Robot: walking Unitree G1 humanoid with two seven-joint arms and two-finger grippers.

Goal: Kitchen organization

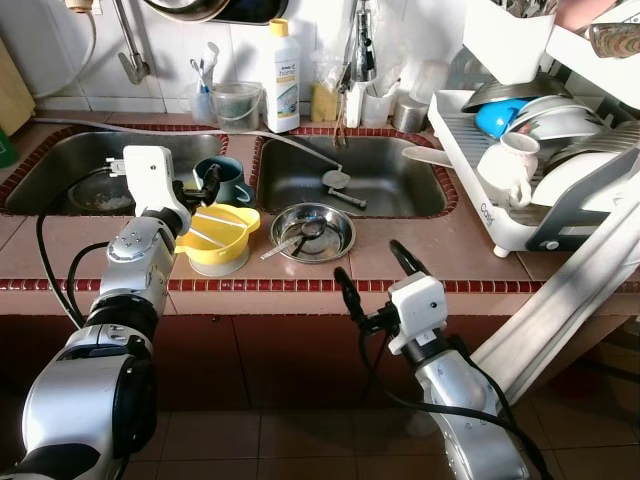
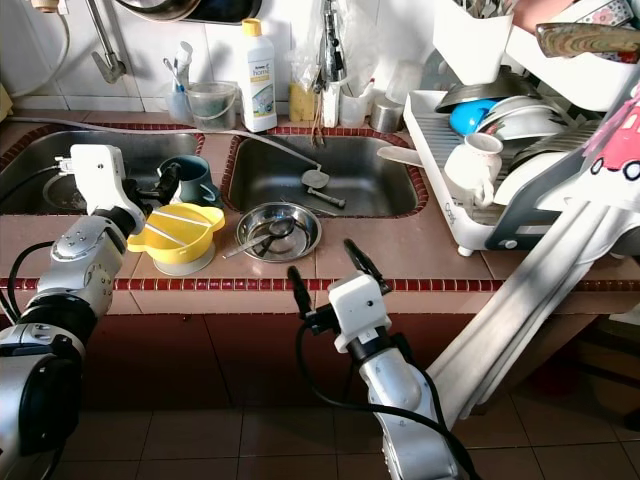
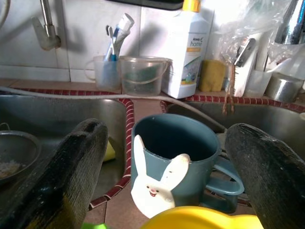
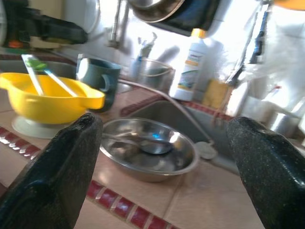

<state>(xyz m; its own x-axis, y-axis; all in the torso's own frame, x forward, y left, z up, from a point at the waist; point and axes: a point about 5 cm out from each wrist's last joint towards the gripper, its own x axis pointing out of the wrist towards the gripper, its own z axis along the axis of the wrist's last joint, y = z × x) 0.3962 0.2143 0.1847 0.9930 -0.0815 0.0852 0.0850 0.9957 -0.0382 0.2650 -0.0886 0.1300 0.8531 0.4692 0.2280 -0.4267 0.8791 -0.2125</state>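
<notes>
A blue mug (image 1: 230, 181) with a white bunny on its side (image 3: 181, 167) stands on the tiled ridge between the two sinks. My left gripper (image 1: 204, 186) is open just in front of it, and its fingers (image 3: 71, 167) stand wide on either side without touching. A yellow bowl (image 1: 218, 238) holding utensils sits right under that gripper. Beside it, a steel bowl (image 1: 313, 232) holds a spoon. My right gripper (image 1: 378, 278) is open at the counter's front edge, facing the steel bowl (image 4: 147, 150) from a short way off.
Two steel sinks (image 1: 350, 175) lie behind the bowls. A white dish rack (image 1: 500, 215) full of crockery stands at the right. A detergent bottle (image 1: 282, 78), cups and a sponge line the back wall. The counter's red tile edge (image 1: 280, 286) runs across the front.
</notes>
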